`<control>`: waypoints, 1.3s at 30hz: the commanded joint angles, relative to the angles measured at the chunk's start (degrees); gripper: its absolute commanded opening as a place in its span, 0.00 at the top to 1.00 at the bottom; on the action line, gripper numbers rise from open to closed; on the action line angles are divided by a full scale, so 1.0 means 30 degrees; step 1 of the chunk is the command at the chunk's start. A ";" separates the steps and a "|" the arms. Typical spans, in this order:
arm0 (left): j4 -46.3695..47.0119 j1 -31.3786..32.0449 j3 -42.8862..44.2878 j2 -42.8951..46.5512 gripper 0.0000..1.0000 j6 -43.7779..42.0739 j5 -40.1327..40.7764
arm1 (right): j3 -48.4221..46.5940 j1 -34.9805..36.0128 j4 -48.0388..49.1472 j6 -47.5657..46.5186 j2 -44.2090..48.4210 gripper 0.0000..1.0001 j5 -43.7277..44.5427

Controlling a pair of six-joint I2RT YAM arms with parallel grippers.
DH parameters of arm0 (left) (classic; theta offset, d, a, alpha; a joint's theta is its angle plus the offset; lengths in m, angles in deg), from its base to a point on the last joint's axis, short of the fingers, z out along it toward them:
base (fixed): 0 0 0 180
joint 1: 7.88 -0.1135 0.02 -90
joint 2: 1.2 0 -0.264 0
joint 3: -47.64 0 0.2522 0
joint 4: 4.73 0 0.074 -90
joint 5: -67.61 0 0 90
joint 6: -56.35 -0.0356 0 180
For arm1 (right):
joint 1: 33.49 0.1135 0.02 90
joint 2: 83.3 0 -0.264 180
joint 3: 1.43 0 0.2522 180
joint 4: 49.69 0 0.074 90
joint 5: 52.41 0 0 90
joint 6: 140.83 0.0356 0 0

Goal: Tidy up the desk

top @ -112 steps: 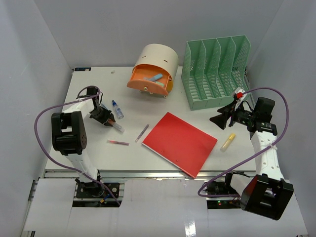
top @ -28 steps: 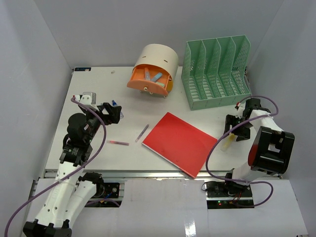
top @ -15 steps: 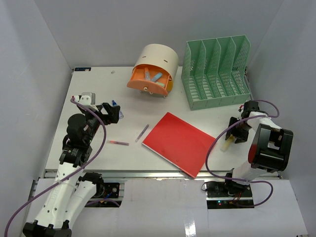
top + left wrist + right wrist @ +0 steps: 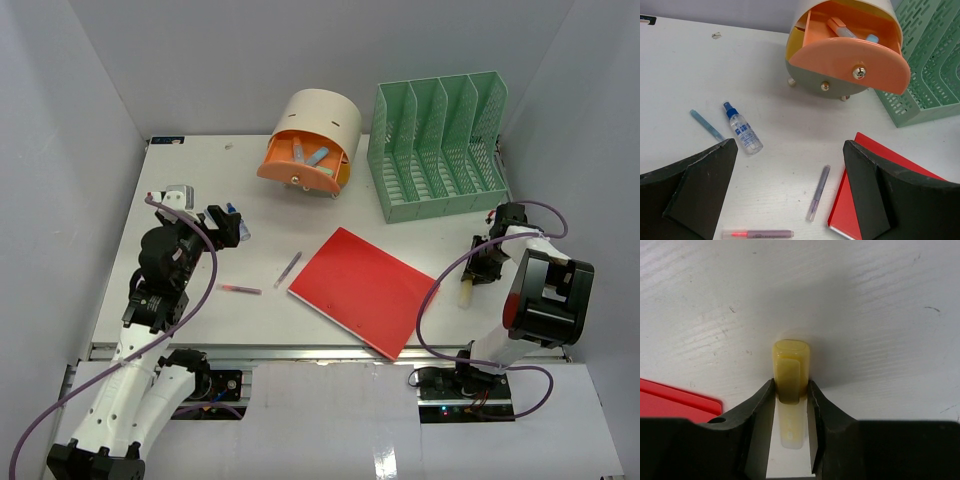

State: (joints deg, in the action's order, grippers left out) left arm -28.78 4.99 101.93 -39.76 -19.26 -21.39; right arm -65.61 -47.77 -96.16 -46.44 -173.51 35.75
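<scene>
The white desk [image 4: 190,190] carries scattered stationery. A yellow highlighter [image 4: 466,292] lies near the right edge, and my right gripper [image 4: 478,270] is shut on it. In the right wrist view both fingers [image 4: 760,405] clamp the highlighter from both sides. My left gripper [image 4: 225,228] hangs open above the left side, nothing between its jaws [image 4: 789,150]. Below it lie a small spray bottle [image 4: 744,134], a blue pen [image 4: 706,125], a purple pen [image 4: 818,192] and a pink-tipped marker [image 4: 757,234].
A red folder [image 4: 365,290] lies slanted in the middle. The orange drawer box [image 4: 310,140] stands open at the back with items inside. A green file rack [image 4: 440,145] stands at the back right. White walls enclose the desk on three sides.
The right gripper's jaws have closed onto the yellow highlighter, which has turned a little. The left arm has risen from the desk surface since the earliest frame and now holds still.
</scene>
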 commanded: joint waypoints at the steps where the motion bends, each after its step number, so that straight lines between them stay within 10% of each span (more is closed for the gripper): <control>1: -0.0062 -0.0040 -0.0255 0.0192 0.02 -0.0169 0.0429 | -0.0232 0.0066 0.1856 -0.0633 0.0033 0.83 -0.2458; 8: 0.0263 -0.0040 -0.0470 0.0405 0.02 -0.0101 0.0294 | -0.2684 0.1838 0.1565 -0.6643 0.4130 0.92 -0.8646; 14: 0.0848 -0.0040 -0.0822 0.0258 0.02 0.0652 -0.0758 | -0.6465 0.7957 0.1582 -1.3067 0.5641 0.92 -1.0346; 21: 0.0469 -0.0069 -0.2313 0.0837 0.02 0.6501 -0.4085 | -1.4785 1.4793 0.2753 -1.7059 0.0823 0.92 -0.7179; 39: -0.1787 -0.0069 -0.3078 0.3608 0.02 0.8223 -0.4581 | -2.2841 1.7476 0.7556 -1.6574 -0.8352 0.81 -0.4672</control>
State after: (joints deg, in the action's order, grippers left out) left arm -32.55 4.96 93.31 -29.52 4.87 -34.07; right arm -132.33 4.62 -78.72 -95.88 -198.52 18.33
